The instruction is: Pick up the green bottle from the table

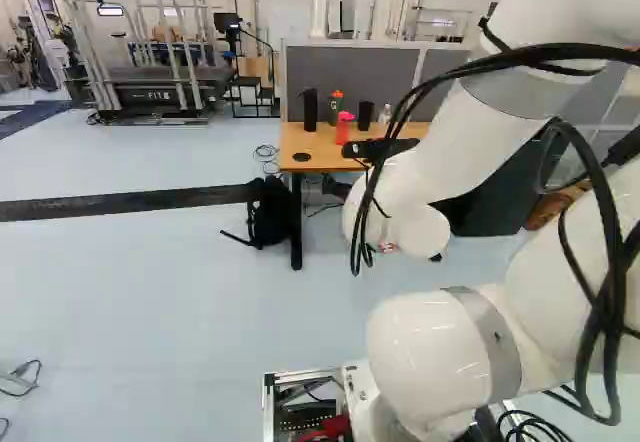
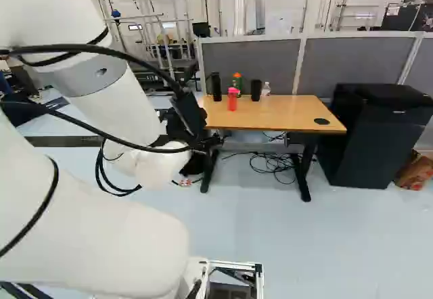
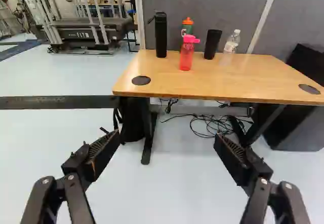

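One wooden table point(image 3: 248, 79) stands before grey partitions point(image 3: 228, 6).

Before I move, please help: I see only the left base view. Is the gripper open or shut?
Observer: The gripper is open, its fingers wide apart.

Operator: Thank you. Does the green bottle stand before the fingers, or much to one side?

Observer: In the wrist view the green bottle shows ahead of the gap between the fingers, not outside it.

Operator: And the far right part of the table, which the arm is hiding from me?

Observer: The right base view shows a round dark inset in the table, near its right end.
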Controlling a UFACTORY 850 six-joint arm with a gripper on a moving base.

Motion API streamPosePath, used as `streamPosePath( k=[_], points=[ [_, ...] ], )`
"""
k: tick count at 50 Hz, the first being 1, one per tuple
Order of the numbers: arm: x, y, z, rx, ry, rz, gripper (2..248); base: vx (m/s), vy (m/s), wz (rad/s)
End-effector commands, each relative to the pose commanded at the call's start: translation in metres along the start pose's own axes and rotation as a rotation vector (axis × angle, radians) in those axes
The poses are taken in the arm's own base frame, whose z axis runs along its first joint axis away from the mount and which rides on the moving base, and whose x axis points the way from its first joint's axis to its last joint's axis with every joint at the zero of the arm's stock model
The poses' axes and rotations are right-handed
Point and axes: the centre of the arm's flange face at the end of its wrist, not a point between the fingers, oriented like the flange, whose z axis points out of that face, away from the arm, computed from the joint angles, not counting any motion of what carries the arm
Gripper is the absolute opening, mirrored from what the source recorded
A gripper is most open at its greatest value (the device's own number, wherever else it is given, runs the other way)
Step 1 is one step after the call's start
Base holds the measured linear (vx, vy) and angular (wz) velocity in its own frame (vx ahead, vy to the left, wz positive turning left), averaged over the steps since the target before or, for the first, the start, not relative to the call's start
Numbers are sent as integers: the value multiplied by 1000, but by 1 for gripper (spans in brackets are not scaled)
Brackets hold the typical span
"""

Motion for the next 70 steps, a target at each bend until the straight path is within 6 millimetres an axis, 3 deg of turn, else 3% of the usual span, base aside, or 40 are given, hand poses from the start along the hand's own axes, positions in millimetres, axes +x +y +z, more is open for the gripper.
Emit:
streamPosePath(
  k=[39, 70],
  points=[
    [0, 0, 0, 0, 0, 0, 247, 11, 0, -1],
    [0, 0, 0, 0, 0, 0, 247, 206, -49, -3]
  ],
)
